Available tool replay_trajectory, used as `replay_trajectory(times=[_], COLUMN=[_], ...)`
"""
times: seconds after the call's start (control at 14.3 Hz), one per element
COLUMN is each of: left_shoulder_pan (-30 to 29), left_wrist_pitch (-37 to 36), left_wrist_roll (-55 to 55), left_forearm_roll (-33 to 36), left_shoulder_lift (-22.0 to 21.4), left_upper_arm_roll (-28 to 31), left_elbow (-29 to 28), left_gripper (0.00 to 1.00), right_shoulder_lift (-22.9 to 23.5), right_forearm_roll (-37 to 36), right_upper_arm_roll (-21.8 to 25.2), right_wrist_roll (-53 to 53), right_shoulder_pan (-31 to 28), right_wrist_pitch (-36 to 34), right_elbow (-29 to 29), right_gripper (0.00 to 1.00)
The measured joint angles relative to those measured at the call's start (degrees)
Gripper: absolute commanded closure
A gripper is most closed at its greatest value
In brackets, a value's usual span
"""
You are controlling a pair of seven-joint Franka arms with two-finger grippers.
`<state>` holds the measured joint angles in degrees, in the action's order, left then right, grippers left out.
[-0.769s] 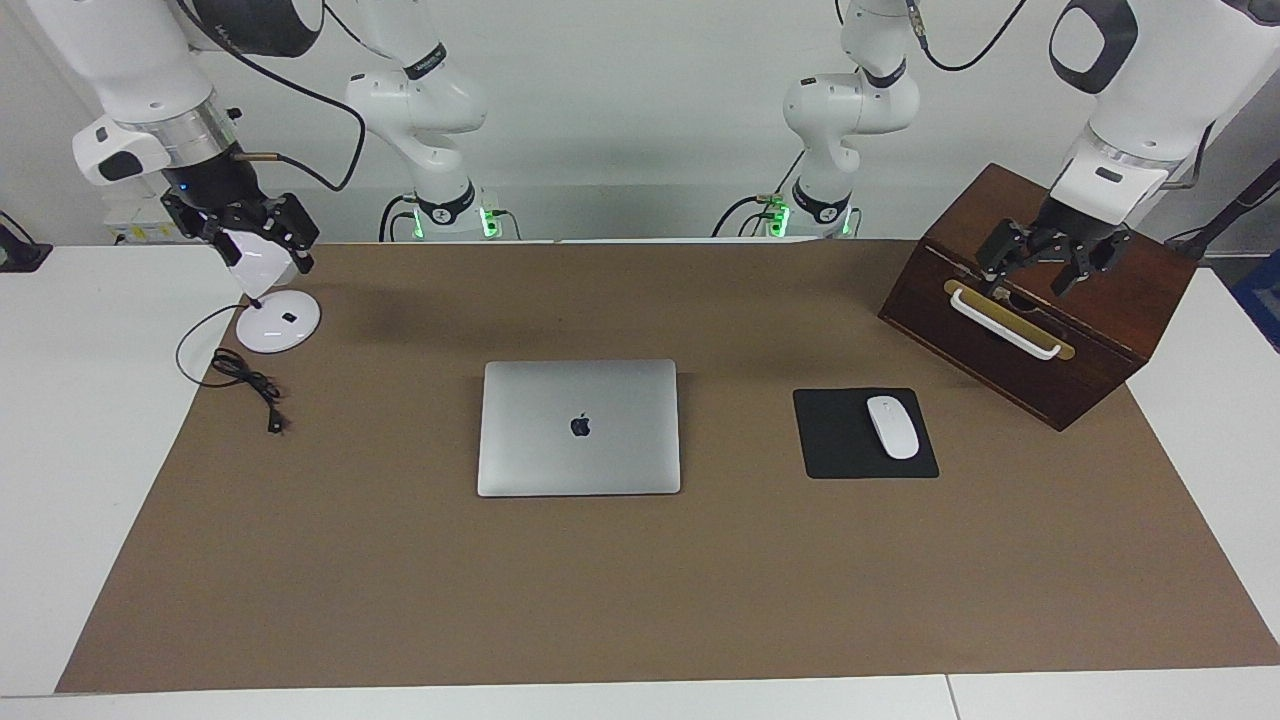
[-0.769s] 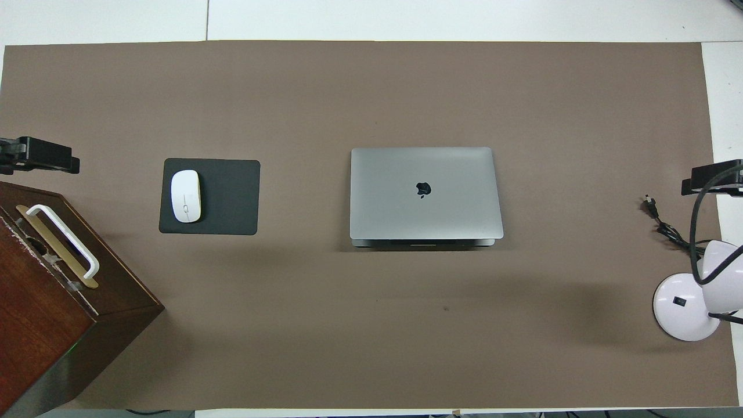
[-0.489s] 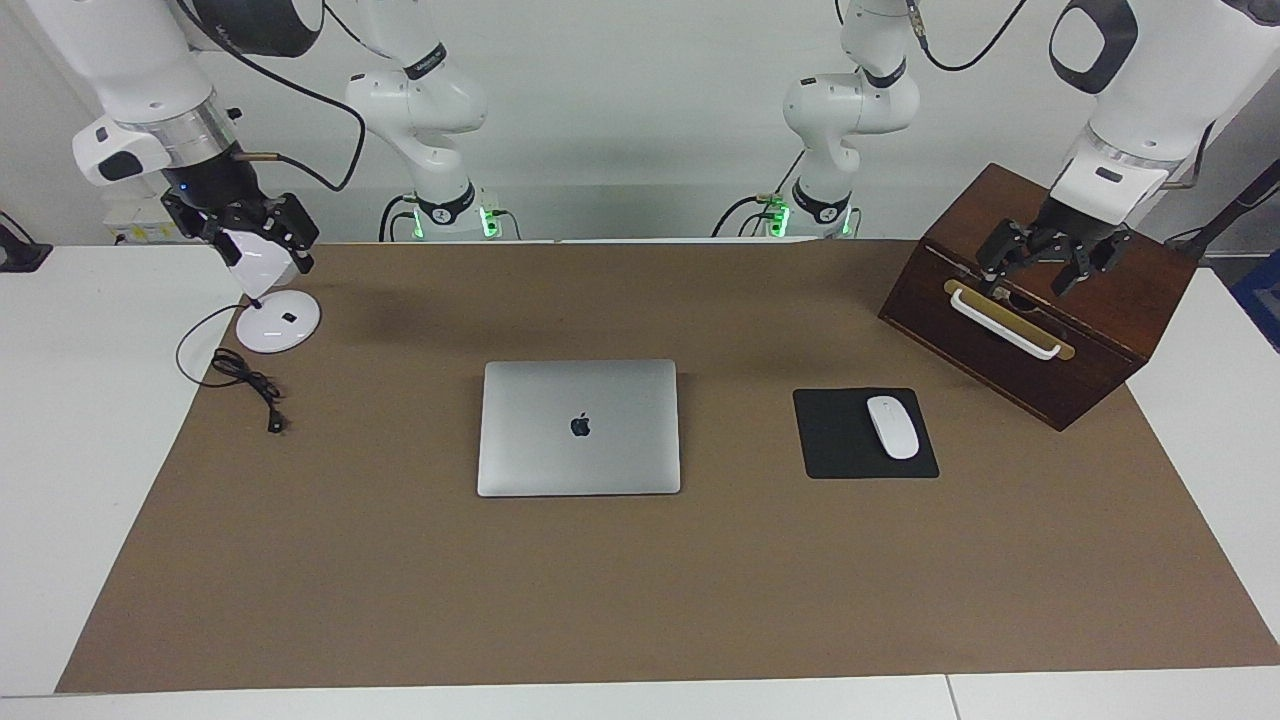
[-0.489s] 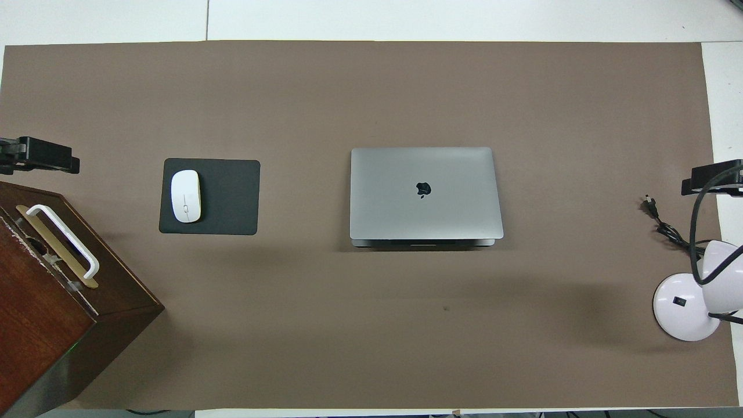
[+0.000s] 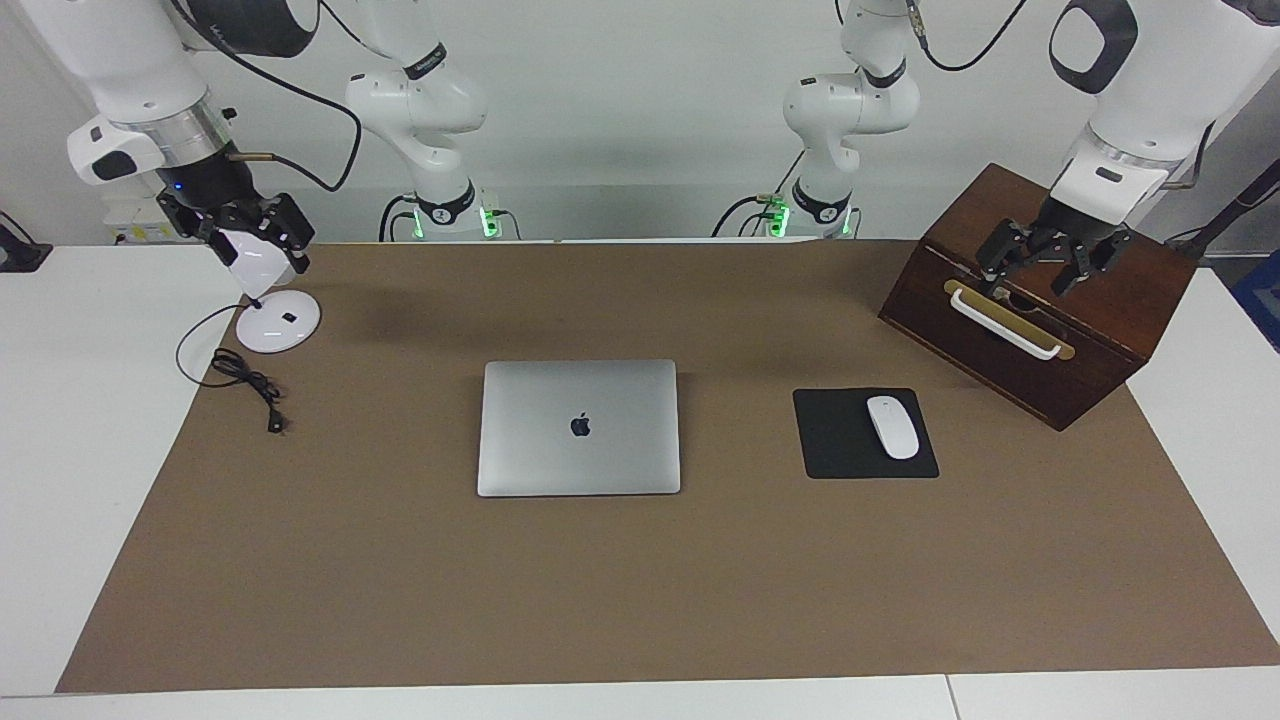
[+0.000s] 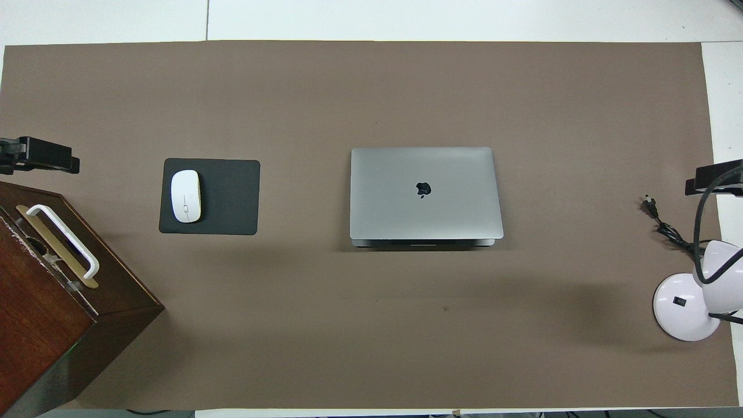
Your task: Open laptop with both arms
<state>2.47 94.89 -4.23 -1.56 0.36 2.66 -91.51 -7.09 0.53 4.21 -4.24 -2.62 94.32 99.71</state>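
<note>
The silver-grey laptop (image 5: pixel 579 428) lies shut and flat in the middle of the brown mat, logo up; in the overhead view the laptop (image 6: pixel 425 191) shows its thin front edge on the side toward the robots. My left gripper (image 5: pixel 1028 280) hangs open in the air over the wooden box, holding nothing. My right gripper (image 5: pixel 265 256) hangs open over the white desk lamp, also holding nothing. Both grippers are well away from the laptop. In the overhead view only the tips of the left gripper (image 6: pixel 40 158) and the right gripper (image 6: pixel 713 177) show at the edges.
A dark wooden box (image 5: pixel 1050 350) with a white handle (image 5: pixel 1003 322) stands at the left arm's end. A black mouse pad (image 5: pixel 845 445) with a white mouse (image 5: pixel 892 427) lies beside the laptop. A white lamp (image 5: pixel 278 323) and its black cable (image 5: pixel 245 378) sit at the right arm's end.
The right gripper has shifted a little toward its own end of the table. The left gripper and the laptop have not moved.
</note>
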Motion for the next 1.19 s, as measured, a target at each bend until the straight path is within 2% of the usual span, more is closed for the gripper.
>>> replay_trajectory(times=[0.35, 0.7, 0.77, 0.84, 0.91, 0.98, 1.05, 1.19], left_shoulder_pan=[0.0, 0.0, 0.0, 0.0, 0.0, 0.0, 0.0, 0.0], left_wrist_pitch=[0.0, 0.0, 0.0, 0.0, 0.0, 0.0, 0.0, 0.0], left_wrist_roll=[0.0, 0.0, 0.0, 0.0, 0.0, 0.0, 0.0, 0.0], left_forearm_roll=[0.0, 0.0, 0.0, 0.0, 0.0, 0.0, 0.0, 0.0], left_shoulder_lift=[0.0, 0.0, 0.0, 0.0, 0.0, 0.0, 0.0, 0.0], left_upper_arm_roll=[0.0, 0.0, 0.0, 0.0, 0.0, 0.0, 0.0, 0.0], left_elbow=[0.0, 0.0, 0.0, -0.1, -0.1, -0.1, -0.1, -0.1], left_gripper=[0.00, 0.00, 0.10, 0.29, 0.57, 0.95, 1.00, 1.00], right_shoulder_lift=[0.0, 1.1, 1.7, 2.2, 2.7, 3.0, 3.3, 3.3], right_forearm_roll=[0.0, 0.1, 0.4, 1.2, 2.6, 4.1, 5.6, 8.9], right_upper_arm_roll=[0.1, 0.1, 0.1, 0.1, 0.1, 0.1, 0.1, 0.1], right_wrist_roll=[0.0, 0.0, 0.0, 0.0, 0.0, -0.2, -0.6, -1.7], right_shoulder_pan=[-0.1, -0.4, -0.4, -0.4, -0.5, -0.5, -0.6, -0.5], right_wrist_pitch=[0.8, 4.8, 5.9, 6.7, 7.6, 8.8, 10.7, 15.9], right_elbow=[0.0, 0.1, 0.2, 0.2, 0.3, 0.9, 2.0, 5.4], right_gripper=[0.00, 0.00, 0.00, 0.00, 0.00, 0.00, 0.00, 0.00])
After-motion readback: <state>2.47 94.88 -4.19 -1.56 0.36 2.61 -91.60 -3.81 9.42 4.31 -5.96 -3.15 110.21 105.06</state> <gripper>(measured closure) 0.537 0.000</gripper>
